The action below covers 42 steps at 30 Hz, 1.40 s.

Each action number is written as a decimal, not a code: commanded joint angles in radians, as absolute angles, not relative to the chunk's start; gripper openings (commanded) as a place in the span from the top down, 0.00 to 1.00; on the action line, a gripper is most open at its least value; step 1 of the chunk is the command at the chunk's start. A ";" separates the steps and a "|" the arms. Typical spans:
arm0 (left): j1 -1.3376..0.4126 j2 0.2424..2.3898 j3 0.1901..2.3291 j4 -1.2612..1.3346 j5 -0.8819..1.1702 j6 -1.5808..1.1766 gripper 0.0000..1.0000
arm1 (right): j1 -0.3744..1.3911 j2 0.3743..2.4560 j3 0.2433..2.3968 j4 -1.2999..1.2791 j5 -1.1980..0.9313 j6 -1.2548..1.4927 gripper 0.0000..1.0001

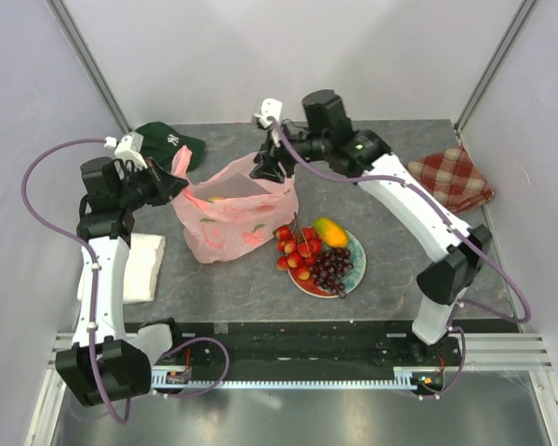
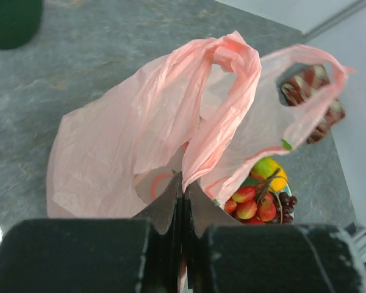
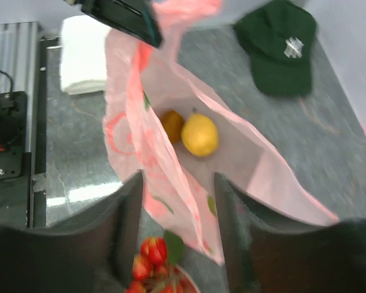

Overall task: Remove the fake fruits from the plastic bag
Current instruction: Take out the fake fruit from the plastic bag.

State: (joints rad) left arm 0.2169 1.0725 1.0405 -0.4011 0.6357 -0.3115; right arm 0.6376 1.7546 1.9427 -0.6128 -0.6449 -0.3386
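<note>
Left gripper (image 2: 183,186) is clamped tight on a handle loop of the thin translucent pink plastic bag (image 1: 228,223), holding its mouth up. The right gripper (image 3: 180,226) hovers over the opening, fingers spread and gripping nothing, with the bag's near wall running between them. Down on the bag floor lie a round yellow lemon (image 3: 199,135) and a smaller orange fruit (image 3: 169,125) touching it.

The danger: a closing pinch could catch that film along with the lemon and drag the whole bag. If the loop slips from the left gripper, the mouth likely collapses over both fruits. The lemon looks hard, smooth and rounded, so it may squirt free.

On the patterned plate (image 1: 356,251) sit a glossy red berry cluster (image 1: 296,246), a knobbly dark purple grape bunch (image 1: 330,269) and an orange-yellow fruit (image 1: 331,230). The bag is crinkly and limp.
</note>
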 commanded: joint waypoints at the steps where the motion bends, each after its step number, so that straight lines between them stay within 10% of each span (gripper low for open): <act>1: 0.187 1.036 1.063 -0.454 0.758 -0.203 0.82 | 0.675 1.916 1.962 -0.587 -0.661 -0.293 0.57; 10: 0.187 0.942 1.009 -0.834 0.787 -0.057 0.37 | 0.765 2.077 1.962 -0.589 -0.565 -0.317 0.64; 15: 0.189 0.936 1.046 -0.930 0.720 -0.002 0.34 | 0.813 2.060 1.910 -0.597 -0.497 -0.350 0.62; 20: 0.190 0.980 1.087 -0.925 0.546 -0.098 0.44 | 0.902 2.046 1.829 -0.618 -0.456 -0.410 0.48; 25: 0.192 1.008 1.108 -0.992 0.512 -0.075 0.98 | 0.904 2.069 1.805 -0.546 -0.356 -0.275 0.23; 42: 0.195 0.937 0.930 -1.009 0.405 -0.135 0.98 | 0.914 2.376 2.069 -0.364 -0.173 -0.032 0.02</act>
State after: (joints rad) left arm 0.1898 0.9775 0.9527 -1.0142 0.4171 -0.1081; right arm 0.9062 2.3283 2.0060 -0.4301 -0.2279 -0.0994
